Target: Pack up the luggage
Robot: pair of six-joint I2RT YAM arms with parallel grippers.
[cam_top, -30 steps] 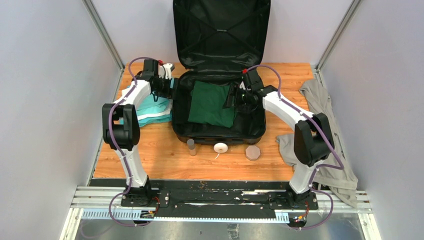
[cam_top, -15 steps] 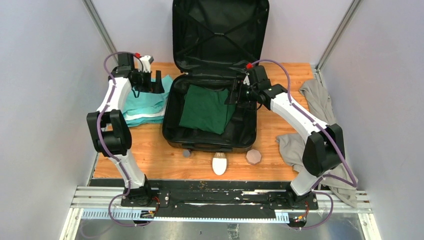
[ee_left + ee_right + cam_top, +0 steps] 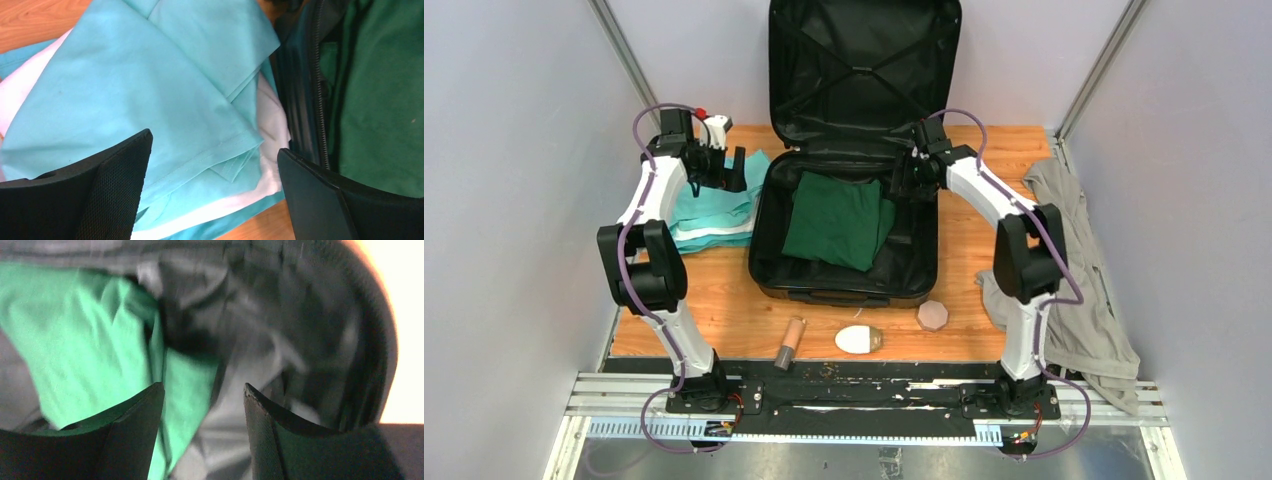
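I am watching the luggage (image 3: 864, 70) lying unzipped on the table (image 3: 724, 310), lid standing upright, green cloth (image 3: 834, 220) lying inside, my left gripper (image 3: 215, 150) hanging spread wide over teal clothes (image 3: 150, 85) beside it, my right gripper (image 3: 204, 387) hovering parted and empty over its far-right corner

Left tool (image 3: 212, 145) and right tool (image 3: 203, 386) agape.

Black hard-shell luggage (image 3: 849, 270) lying open, lid upright, green cloth inside
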